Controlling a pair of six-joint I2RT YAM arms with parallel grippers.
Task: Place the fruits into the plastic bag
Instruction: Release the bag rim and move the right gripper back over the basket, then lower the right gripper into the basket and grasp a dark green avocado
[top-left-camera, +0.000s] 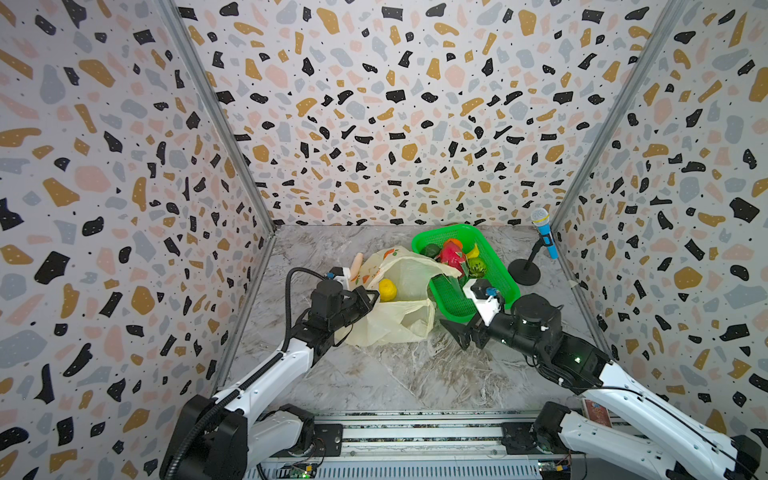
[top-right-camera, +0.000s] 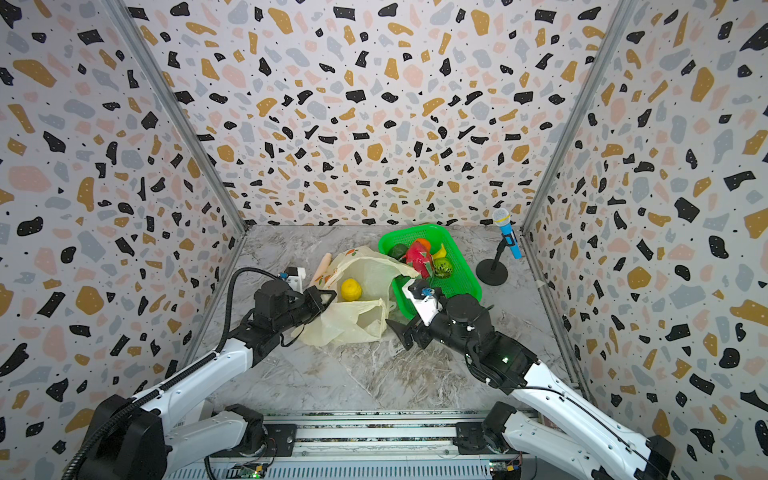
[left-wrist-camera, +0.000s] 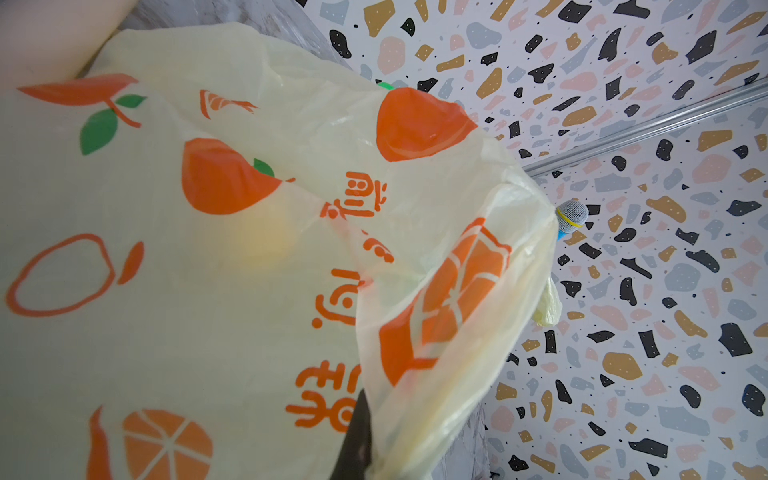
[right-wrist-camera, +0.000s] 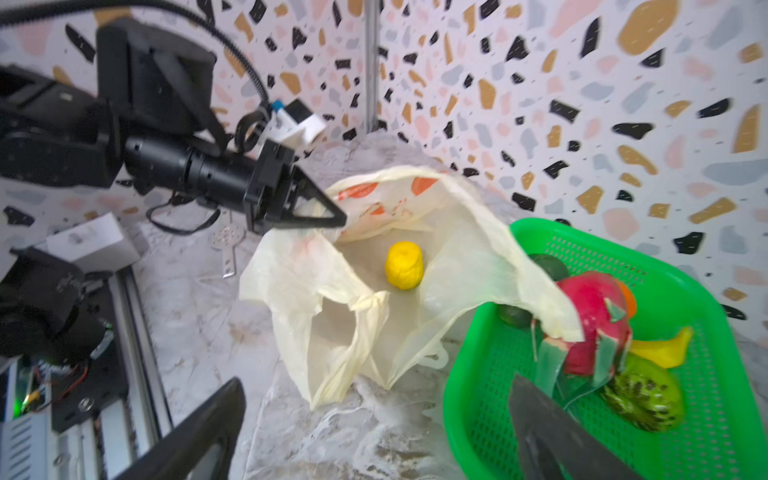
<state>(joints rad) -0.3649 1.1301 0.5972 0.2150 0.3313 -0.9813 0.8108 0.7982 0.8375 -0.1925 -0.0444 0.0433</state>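
On marble tabletop (top-left-camera: 395, 374), hold plastic bag (right-wrist-camera: 457, 232) mouth wide with left gripper (right-wrist-camera: 336, 218) clamped on its rim; send empty, spread right gripper (top-left-camera: 455, 332) to dragon fruit (right-wrist-camera: 594, 324) in green basket (right-wrist-camera: 706, 415).

Bright, even light, soft shadows. Top views bow at edges. Beside the left gripper (left-wrist-camera: 356, 440) the plastic bag (left-wrist-camera: 208, 299) blurs.

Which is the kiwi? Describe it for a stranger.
Find the green basket at the table's back right. Inside, the kiwi lies beside the pink dragon fruit. It alone shows a green face speckled with dark seeds.
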